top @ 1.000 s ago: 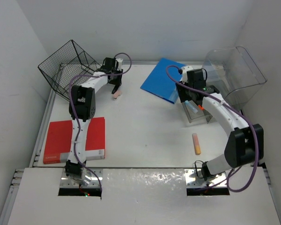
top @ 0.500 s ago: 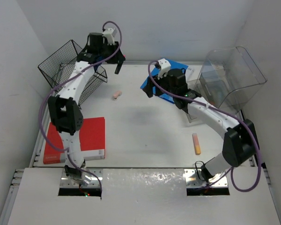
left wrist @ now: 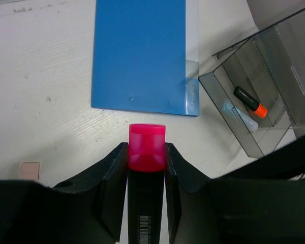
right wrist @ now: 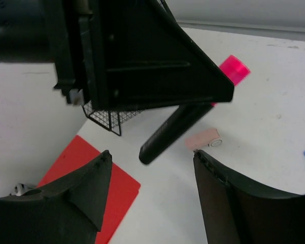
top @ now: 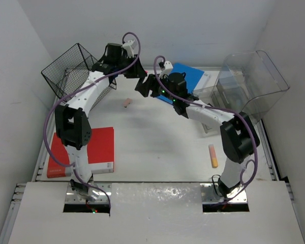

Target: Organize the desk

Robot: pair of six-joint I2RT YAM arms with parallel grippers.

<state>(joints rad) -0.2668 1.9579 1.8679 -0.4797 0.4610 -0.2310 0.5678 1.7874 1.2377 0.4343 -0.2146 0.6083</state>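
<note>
The large flat white rectangular bench with thin grey metal edge rails is seen lying level, its surface faintly scuffed.

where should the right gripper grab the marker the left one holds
Grip the marker on the bare black barrel sticking out behind the left gripper; bring the right gripper in from that tail end. The pink cap stub looks too short.

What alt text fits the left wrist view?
The left gripper clamps a black marker with a pink cap above the white desk. Beyond lie a blue folder, a clear organizer holding an orange-capped pen, and a small pink eraser.
</note>
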